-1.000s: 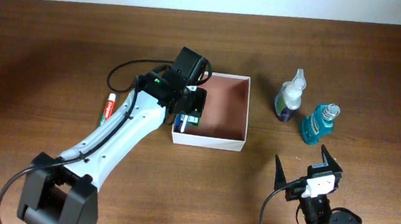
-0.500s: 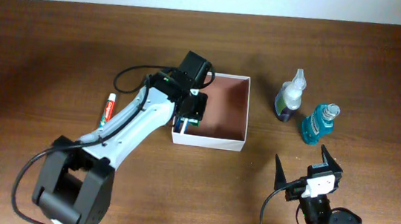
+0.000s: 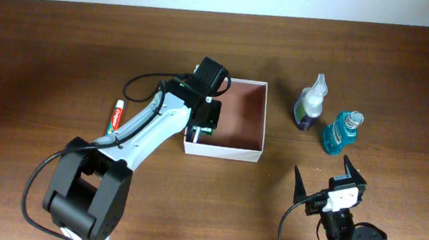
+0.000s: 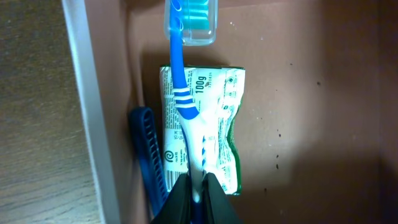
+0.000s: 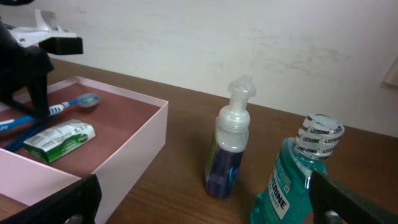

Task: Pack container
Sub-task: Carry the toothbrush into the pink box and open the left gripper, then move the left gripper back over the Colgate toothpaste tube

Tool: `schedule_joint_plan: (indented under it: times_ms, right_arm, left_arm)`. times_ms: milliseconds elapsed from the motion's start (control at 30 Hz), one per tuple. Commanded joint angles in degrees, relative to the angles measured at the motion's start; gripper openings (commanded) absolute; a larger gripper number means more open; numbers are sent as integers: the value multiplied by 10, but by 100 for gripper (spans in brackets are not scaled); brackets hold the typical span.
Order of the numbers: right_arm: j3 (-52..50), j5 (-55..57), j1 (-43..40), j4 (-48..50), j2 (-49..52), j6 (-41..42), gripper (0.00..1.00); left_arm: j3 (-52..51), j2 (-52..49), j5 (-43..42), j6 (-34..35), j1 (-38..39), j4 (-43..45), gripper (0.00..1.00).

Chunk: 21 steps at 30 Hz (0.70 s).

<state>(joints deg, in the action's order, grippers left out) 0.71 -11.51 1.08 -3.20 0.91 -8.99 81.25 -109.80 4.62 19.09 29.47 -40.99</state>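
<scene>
The container is a shallow white box with a pinkish-brown floor. My left gripper hangs over its left side, shut on the handle of a blue-and-white toothbrush. The capped head of the brush points away from the jaws. Below the brush lies a green soap packet, with a blue comb-like thing against the left wall. My right gripper stands open near the front edge, with nothing between its fingers. The right wrist view also shows the container, toothbrush and packet.
Right of the container stand a purple foam-pump bottle and a teal mouthwash bottle. A toothpaste tube lies on the table left of the left arm.
The left arm has lowered its gripper over the container's left side, still holding the toothbrush. The right arm has not moved.
</scene>
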Motion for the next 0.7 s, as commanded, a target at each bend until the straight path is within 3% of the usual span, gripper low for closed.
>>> schedule_joint_plan:
  times_ms: [0, 233, 333, 667]
  right_arm:
    - [-4, 1, -5, -1, -4, 2, 98]
    - [-4, 1, -5, -1, -4, 2, 98]
    - [-4, 1, -5, -1, -4, 2, 98]
    - [-4, 1, -5, -1, -4, 2, 98]
  left_arm:
    - [11, -17, 13, 9, 1, 16, 0]
    - [11, -28, 12, 8, 1, 23, 1]
    - [11, -28, 11, 8, 1, 23, 12]
    - [30, 31, -20, 8, 0, -2, 15]
